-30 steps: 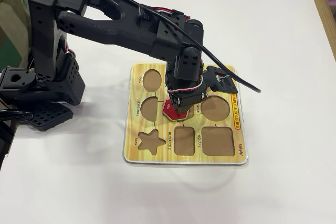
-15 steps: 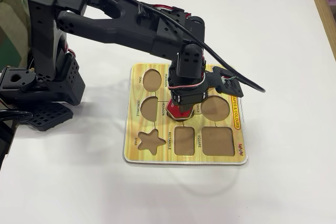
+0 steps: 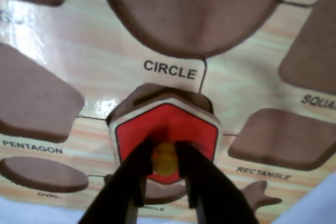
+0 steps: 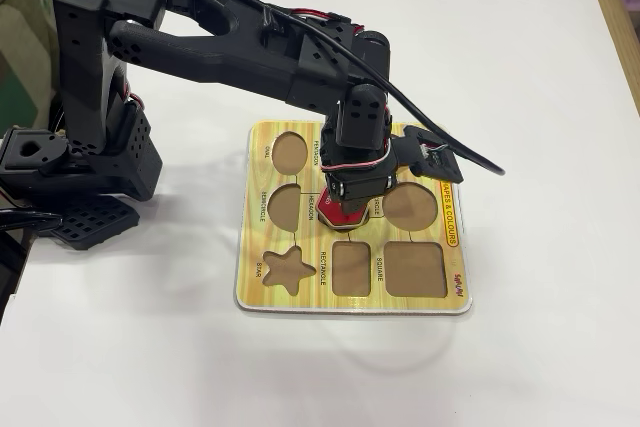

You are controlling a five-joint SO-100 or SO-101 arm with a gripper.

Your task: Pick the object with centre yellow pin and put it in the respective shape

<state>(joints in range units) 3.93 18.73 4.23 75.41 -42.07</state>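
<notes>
Placement nearly done, we judge: black end effector [image 3: 166,174] pinches the yellow knob of the flat red hexagonal wooden piece [image 3: 167,132], tilted over the brown hexagon cut-out [image 3: 152,92] of the yellow wood-grain shape board [image 4: 455,287]; seating and release remain.

Arm's stretched out from its base on the left side of the table in the fixed view, elbow bent and wrist pointing pretty much straight down. Gripper [image 3: 165,174] [image 4: 345,209] comes in from the bottom edge of the wrist view, both black fingers [image 3: 137,174] pinched tight on the yellow knob [image 3: 165,158].
</notes>
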